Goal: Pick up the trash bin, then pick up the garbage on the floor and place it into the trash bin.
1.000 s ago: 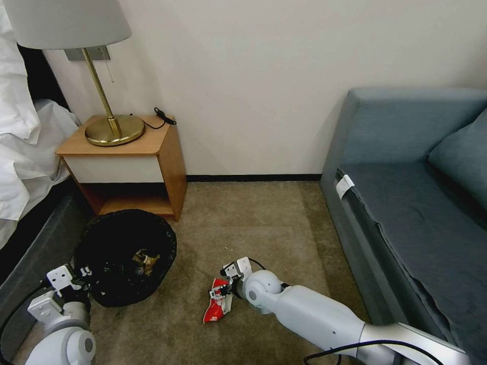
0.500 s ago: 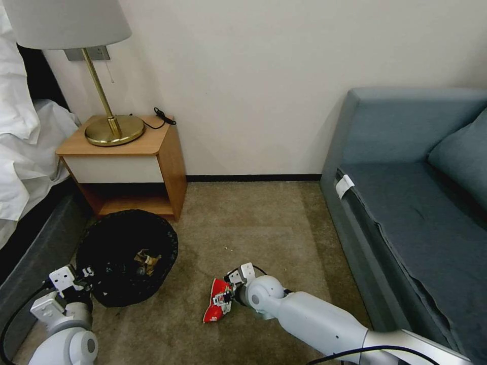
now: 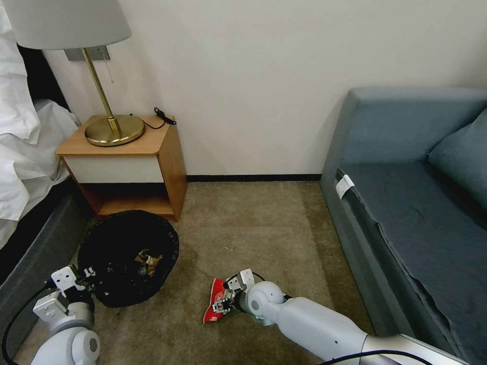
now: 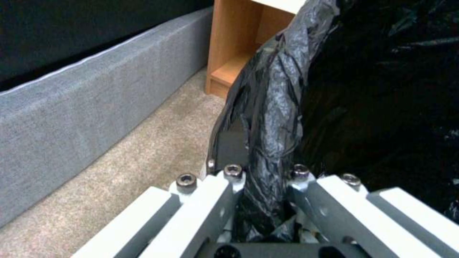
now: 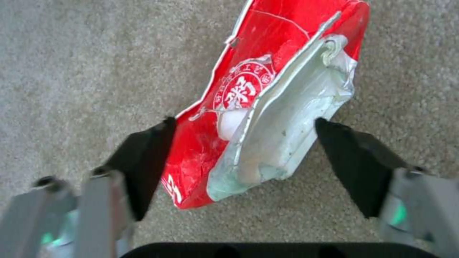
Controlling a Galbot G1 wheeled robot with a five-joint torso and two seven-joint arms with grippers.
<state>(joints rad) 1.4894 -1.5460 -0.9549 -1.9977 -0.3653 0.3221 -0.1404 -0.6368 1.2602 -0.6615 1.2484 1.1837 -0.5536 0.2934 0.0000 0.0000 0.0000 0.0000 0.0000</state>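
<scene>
1. The right gripper [image 5: 244, 132] is hovering low over the crumpled red-and-white foil wrapper [image 5: 268, 107], which is lying on the beige short-pile carpet floor [image 3: 253, 223], right of the bin and near the robot. Its dark fingertips [image 5: 148, 150] are spread wide, one on each side of the wrapper, and whether they are touching it is hard to tell.
2. Likely risk: the wrapper is thin, flat and slippery, so closing too high could pinch only a loose flap, or push it along the carpet rather than lift it.
3. Closing too low could drag the fingertips into the carpet pile.
4. The left gripper [image 4: 263, 186] is clamping the rim of the round trash bin lined with crinkly black plastic [image 3: 127, 253], on the near left beside the wooden nightstand [image 3: 127, 152].
5. That hold looks to be mostly on bunched bag film; the liner could slide off the rim, or the bin could tip and spill the brown scrap [image 3: 147, 261] inside.
</scene>
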